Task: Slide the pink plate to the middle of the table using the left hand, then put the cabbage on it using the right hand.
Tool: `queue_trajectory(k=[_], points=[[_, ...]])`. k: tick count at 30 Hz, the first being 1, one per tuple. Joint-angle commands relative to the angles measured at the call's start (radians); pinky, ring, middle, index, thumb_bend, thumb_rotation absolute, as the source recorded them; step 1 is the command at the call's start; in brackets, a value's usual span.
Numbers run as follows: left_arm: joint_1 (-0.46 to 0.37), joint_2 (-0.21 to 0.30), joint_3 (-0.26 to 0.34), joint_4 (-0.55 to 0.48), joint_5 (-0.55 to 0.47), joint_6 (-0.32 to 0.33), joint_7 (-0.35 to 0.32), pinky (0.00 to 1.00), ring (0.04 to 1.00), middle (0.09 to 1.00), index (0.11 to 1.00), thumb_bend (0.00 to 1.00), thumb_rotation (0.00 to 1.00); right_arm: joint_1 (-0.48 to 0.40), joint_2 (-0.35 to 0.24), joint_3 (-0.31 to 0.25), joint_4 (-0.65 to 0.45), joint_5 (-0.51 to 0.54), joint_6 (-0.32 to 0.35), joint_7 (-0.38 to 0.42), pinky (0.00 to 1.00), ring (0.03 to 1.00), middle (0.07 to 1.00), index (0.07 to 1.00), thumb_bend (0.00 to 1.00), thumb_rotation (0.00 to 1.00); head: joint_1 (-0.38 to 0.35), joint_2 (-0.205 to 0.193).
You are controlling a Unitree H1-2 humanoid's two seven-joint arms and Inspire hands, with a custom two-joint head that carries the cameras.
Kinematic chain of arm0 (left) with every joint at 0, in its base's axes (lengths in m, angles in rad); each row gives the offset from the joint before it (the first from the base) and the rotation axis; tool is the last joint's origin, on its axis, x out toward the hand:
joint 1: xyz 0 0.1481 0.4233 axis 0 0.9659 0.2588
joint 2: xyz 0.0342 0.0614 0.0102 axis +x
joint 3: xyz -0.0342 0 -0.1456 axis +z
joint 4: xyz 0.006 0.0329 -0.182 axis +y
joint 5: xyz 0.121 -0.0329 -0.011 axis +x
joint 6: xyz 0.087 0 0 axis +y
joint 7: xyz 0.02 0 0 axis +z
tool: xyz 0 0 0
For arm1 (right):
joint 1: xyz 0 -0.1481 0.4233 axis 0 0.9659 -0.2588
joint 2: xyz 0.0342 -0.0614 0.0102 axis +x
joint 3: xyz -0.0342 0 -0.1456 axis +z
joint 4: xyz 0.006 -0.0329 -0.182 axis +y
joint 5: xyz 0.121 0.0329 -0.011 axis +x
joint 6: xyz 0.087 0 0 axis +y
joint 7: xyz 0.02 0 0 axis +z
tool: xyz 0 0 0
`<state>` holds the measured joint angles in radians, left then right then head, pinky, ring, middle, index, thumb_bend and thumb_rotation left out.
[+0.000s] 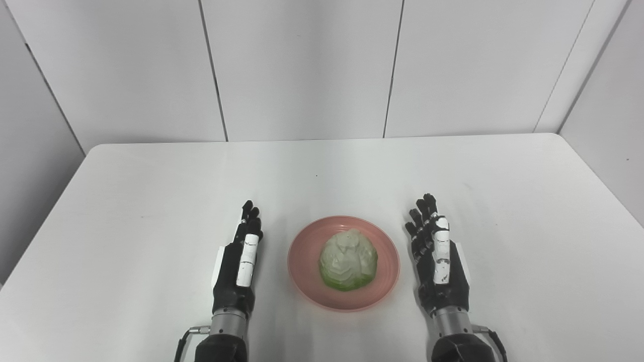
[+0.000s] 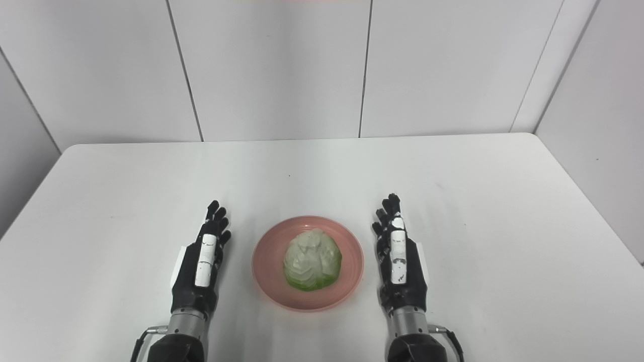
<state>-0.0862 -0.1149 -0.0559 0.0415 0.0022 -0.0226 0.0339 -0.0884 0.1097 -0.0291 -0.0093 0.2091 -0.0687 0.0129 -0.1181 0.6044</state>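
Observation:
A pink plate [image 1: 307,246] sits on the white table near the front middle. A pale green cabbage [image 1: 348,260] lies on the plate. My left hand [image 1: 239,261] is open and empty, edge-on, just left of the plate and apart from it. My right hand [image 1: 436,256] is open and empty, edge-on, just right of the plate and apart from it. In the right eye view the plate [image 2: 266,254] carries the cabbage [image 2: 312,259] between the left hand [image 2: 201,261] and the right hand [image 2: 397,256].
The white table [image 1: 151,201] runs back to grey wall panels [image 1: 302,65]. Its left and right edges slant in towards the far side.

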Motion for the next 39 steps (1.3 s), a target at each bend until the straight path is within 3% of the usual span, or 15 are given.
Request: queue_trajectory(k=[1, 9, 14, 20, 26, 39], points=[[-0.005, 0.006, 0.001, -0.007, 0.001, -0.018, -0.004, 1.00, 1.000, 1.000, 1.000, 0.90, 0.93, -0.003, 0.014, -0.003, 0.016, 0.001, -0.008, -0.005, 1.00, 1.000, 1.000, 0.994, 0.80, 0.95, 0.002, -0.003], [-0.008, -0.006, -0.003, 0.007, 0.012, -0.028, 0.006, 1.00, 1.000, 1.000, 1.000, 0.90, 0.94, -0.004, 0.003, -0.011, 0.026, -0.019, 0.004, -0.029, 1.00, 1.000, 1.000, 0.988, 0.76, 1.00, 0.021, -0.011], [-0.005, -0.017, -0.010, 0.004, 0.023, -0.040, 0.015, 1.00, 1.000, 1.000, 1.000, 0.90, 0.94, -0.002, -0.011, -0.012, 0.015, -0.026, 0.011, -0.026, 1.00, 1.000, 1.000, 0.981, 0.74, 1.00, 0.038, 0.004], [-0.008, -0.030, -0.017, 0.003, 0.036, -0.052, 0.028, 1.00, 1.000, 1.000, 1.000, 0.90, 0.95, -0.005, -0.027, -0.011, 0.004, -0.040, 0.012, -0.024, 1.00, 0.996, 0.991, 0.971, 0.75, 1.00, 0.058, 0.026], [-0.023, -0.043, -0.013, 0.015, 0.027, -0.048, 0.039, 1.00, 1.000, 1.000, 1.000, 0.86, 0.95, -0.016, -0.040, -0.015, 0.025, -0.032, 0.003, -0.017, 1.00, 0.979, 0.985, 0.970, 0.78, 0.99, 0.080, 0.018], [-0.021, -0.043, -0.017, 0.008, 0.024, -0.040, 0.031, 1.00, 1.000, 1.000, 1.000, 0.90, 0.94, -0.004, -0.035, -0.006, 0.008, -0.029, 0.013, -0.026, 1.00, 0.947, 0.963, 0.938, 0.78, 0.95, 0.084, 0.026]])
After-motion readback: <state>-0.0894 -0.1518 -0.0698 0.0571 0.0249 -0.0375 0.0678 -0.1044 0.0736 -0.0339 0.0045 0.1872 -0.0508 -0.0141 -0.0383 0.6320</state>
